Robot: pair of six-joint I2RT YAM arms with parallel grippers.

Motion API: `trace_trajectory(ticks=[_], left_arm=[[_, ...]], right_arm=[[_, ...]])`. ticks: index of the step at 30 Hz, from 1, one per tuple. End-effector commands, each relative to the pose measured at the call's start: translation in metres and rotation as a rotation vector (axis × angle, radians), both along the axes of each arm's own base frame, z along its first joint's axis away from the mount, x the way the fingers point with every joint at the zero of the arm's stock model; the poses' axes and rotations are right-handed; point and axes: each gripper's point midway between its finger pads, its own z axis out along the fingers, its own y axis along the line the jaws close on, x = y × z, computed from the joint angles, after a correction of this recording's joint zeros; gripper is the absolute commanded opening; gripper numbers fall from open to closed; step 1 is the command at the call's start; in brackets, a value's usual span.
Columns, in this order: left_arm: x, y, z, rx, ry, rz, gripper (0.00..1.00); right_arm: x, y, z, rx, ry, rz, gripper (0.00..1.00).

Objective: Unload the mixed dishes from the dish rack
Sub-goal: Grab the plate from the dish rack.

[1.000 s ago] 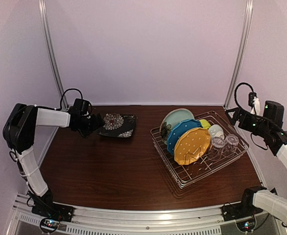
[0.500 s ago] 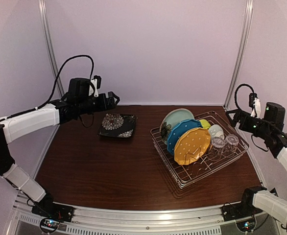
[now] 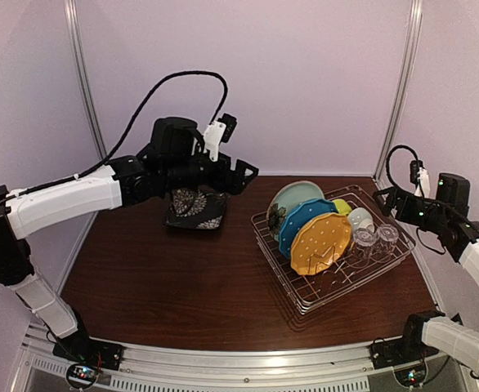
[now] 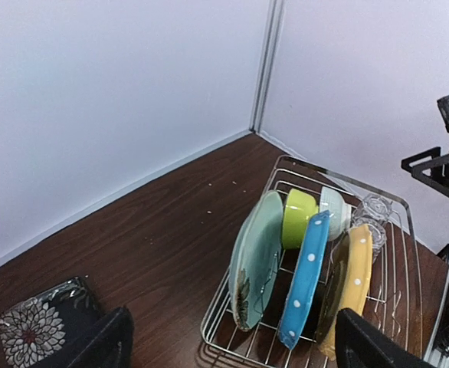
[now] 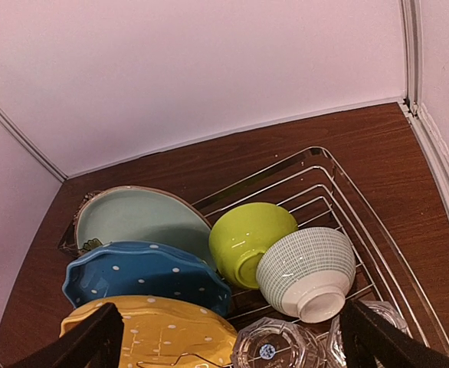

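1. I am holding the left gripper [image 3: 243, 173] high above the table [image 3: 166, 286], between the black floral square plate [image 3: 199, 214] and the dish rack [image 3: 337, 287]. Its jaws are standing wide apart with nothing between them.
2. I am hovering the right gripper [image 3: 384, 196] just beyond the rack's far right corner, jaws likewise spread and empty.
3. The floral plate is lying flat on the table, well apart from the rack. Everything else is sitting in the rack. The pale teal plate [image 4: 255, 257], blue dotted plate [image 4: 305, 280] and orange dotted plate [image 4: 351, 280] are standing on edge in a tight row. The yellow-green bowl [image 5: 247, 234] and white bowl [image 5: 309, 268] are tipped on their sides beside them, with the two clear glasses [image 5: 278, 349] next to the white bowl.
4. I am judging the teal plate to be the left gripper's nearest target. The plates are standing so close that a finger pushed between them could knock the blue one over.
5. I am also watching the prongs [image 3: 342, 273], because a rim dragged sideways could snag and lift the whole rack.
6. The glasses are looking slippery and hard to read on camera, so a poor pinch may let one drop.
7. With both grippers near one rack, I am minding a collision.
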Motion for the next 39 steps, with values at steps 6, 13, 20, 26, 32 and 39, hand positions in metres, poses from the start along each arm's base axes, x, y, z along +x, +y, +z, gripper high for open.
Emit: trace_trajectory(ticks=[6, 13, 20, 26, 32, 39], left_arm=[[-0.042, -0.083, -0.033, 0.186, -0.076, -0.167, 0.88], [-0.06, -0.123, -0.055, 0.261, -0.102, -0.227, 0.86], [-0.062, -0.143, -0.078, 0.307, -0.083, -0.263, 0.84], [-0.057, -0.153, -0.096, 0.347, -0.071, -0.262, 0.8], [-0.056, -0.166, -0.11, 0.385, -0.065, -0.263, 0.74], [-0.046, -0.174, -0.125, 0.402, -0.033, -0.223, 0.64]], right_arm=[[-0.002, 0.0, 0.002, 0.001, -0.01, 0.002, 1.0], [-0.001, 0.001, -0.002, 0.012, -0.009, 0.006, 1.0], [-0.002, 0.001, -0.002, 0.008, -0.013, 0.008, 1.0], [-0.001, 0.002, -0.004, 0.005, -0.01, 0.011, 1.0], [-0.002, 0.002, -0.006, 0.003, -0.007, 0.01, 1.0], [-0.002, 0.001, -0.006, -0.002, -0.009, 0.007, 1.0]])
